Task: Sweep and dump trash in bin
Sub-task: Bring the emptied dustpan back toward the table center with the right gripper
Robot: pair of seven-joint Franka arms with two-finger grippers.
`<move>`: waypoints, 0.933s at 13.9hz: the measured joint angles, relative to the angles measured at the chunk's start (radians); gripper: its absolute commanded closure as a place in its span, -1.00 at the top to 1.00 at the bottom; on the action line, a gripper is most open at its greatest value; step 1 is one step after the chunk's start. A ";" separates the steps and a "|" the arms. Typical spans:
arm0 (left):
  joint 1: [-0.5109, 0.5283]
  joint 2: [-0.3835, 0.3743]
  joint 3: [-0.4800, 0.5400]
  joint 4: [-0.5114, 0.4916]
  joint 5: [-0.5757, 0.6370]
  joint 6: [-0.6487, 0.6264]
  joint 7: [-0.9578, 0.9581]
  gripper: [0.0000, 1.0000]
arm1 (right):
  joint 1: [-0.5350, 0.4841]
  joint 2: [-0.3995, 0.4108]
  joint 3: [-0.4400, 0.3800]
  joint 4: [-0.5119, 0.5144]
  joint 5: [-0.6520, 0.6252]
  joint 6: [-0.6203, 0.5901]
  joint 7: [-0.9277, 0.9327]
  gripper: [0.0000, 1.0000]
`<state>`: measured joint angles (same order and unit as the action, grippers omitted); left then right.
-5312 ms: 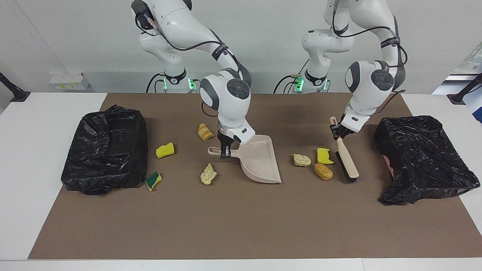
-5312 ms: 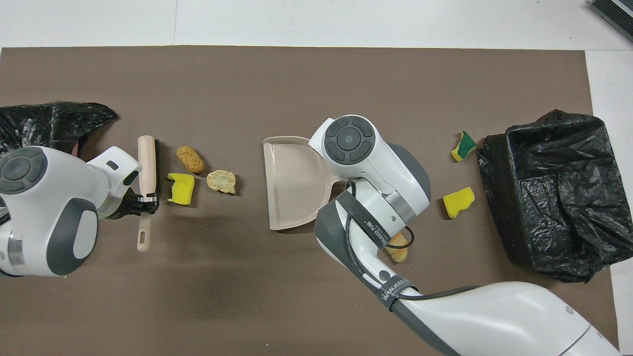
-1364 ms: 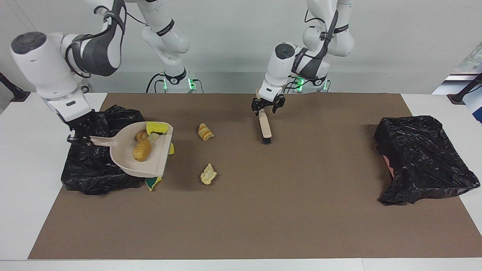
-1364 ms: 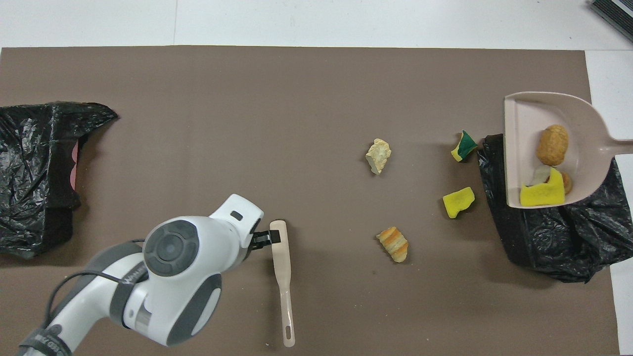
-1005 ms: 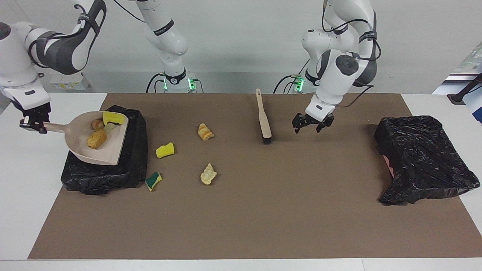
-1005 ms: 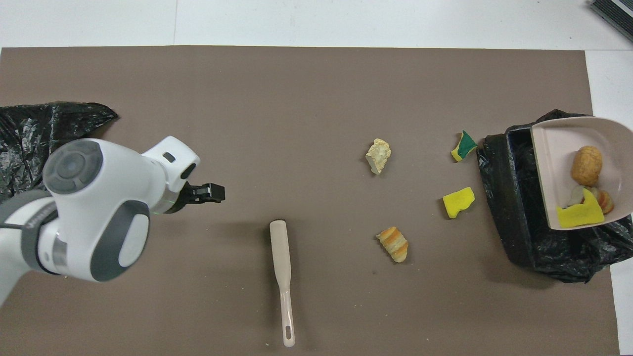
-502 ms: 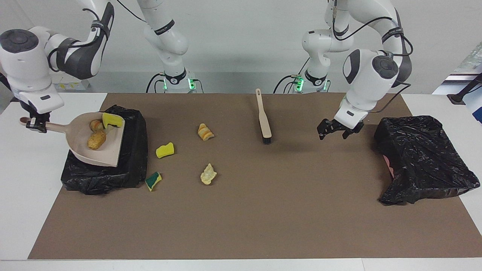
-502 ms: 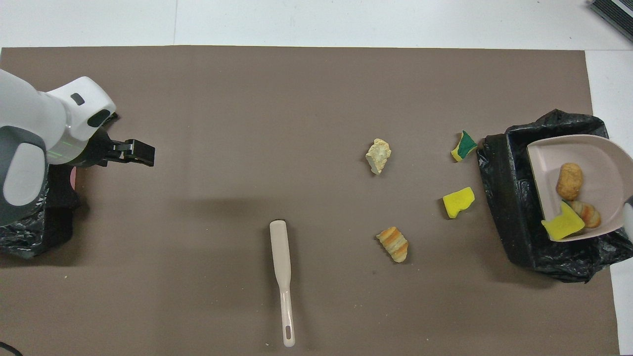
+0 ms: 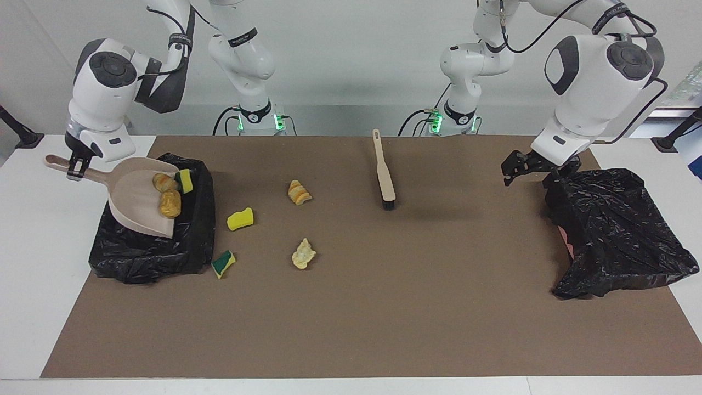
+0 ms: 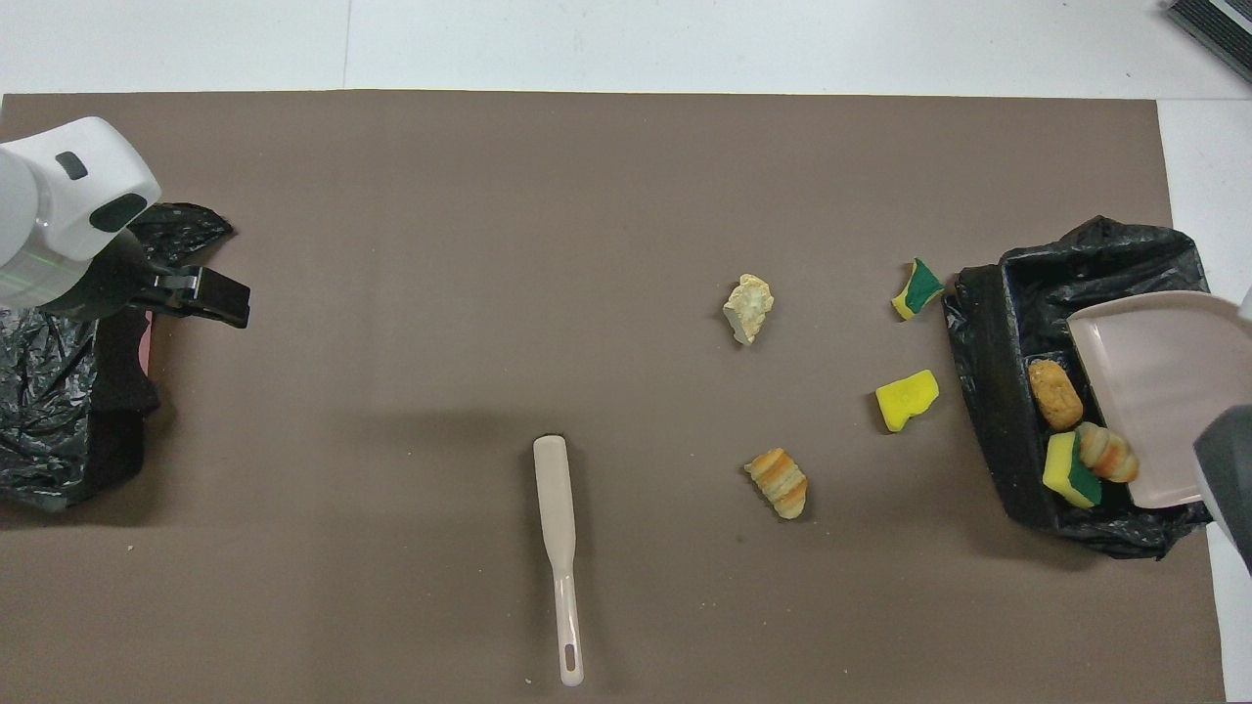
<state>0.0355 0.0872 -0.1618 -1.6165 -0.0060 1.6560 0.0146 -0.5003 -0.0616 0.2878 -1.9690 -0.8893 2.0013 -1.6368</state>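
Observation:
My right gripper (image 9: 74,166) is shut on the handle of the beige dustpan (image 9: 137,203), which tilts steeply over the black-lined bin (image 9: 153,247). Two bread lumps (image 9: 169,202) and a green-backed sponge (image 9: 185,180) lie at the pan's lower lip (image 10: 1164,391), over the bin's opening (image 10: 1017,323). On the mat lie more trash pieces: a yellow sponge (image 9: 240,219), a green-backed sponge (image 9: 223,263), a croissant-like lump (image 9: 299,192) and a pale lump (image 9: 303,253). My left gripper (image 9: 535,170) hangs open and holds nothing, by the edge of a crumpled black bag (image 9: 614,230).
The beige-handled brush (image 9: 384,175) lies on the brown mat (image 9: 384,307) near the robots, bristles pointing away from them. In the overhead view the brush (image 10: 558,518) lies between the loose trash (image 10: 907,398) and the black bag (image 10: 59,411).
The right gripper has tipped the dustpan steeper over the bin, and the trash slid to its lower lip. The open left gripper moved from beside the brush to the black bag.

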 measured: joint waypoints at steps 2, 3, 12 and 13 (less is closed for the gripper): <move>0.000 0.002 0.000 0.000 0.000 0.000 0.001 1.00 | 0.001 -0.020 0.000 0.010 -0.011 0.000 0.000 -1.00; 0.000 0.002 0.000 0.000 0.000 0.000 0.001 1.00 | 0.001 -0.029 0.000 0.019 -0.013 -0.004 0.000 -1.00; 0.005 0.001 0.027 0.001 0.002 -0.019 0.012 1.00 | 0.081 -0.028 0.070 0.101 0.194 -0.150 0.310 -1.00; -0.007 -0.001 0.053 0.005 0.002 -0.019 0.014 1.00 | 0.111 -0.026 0.071 0.104 0.258 -0.167 0.378 -1.00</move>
<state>0.0280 0.0866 -0.1083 -1.6111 -0.0039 1.6373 0.0290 -0.3891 -0.0875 0.3584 -1.8650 -0.6313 1.8343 -1.2592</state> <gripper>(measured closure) 0.000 0.683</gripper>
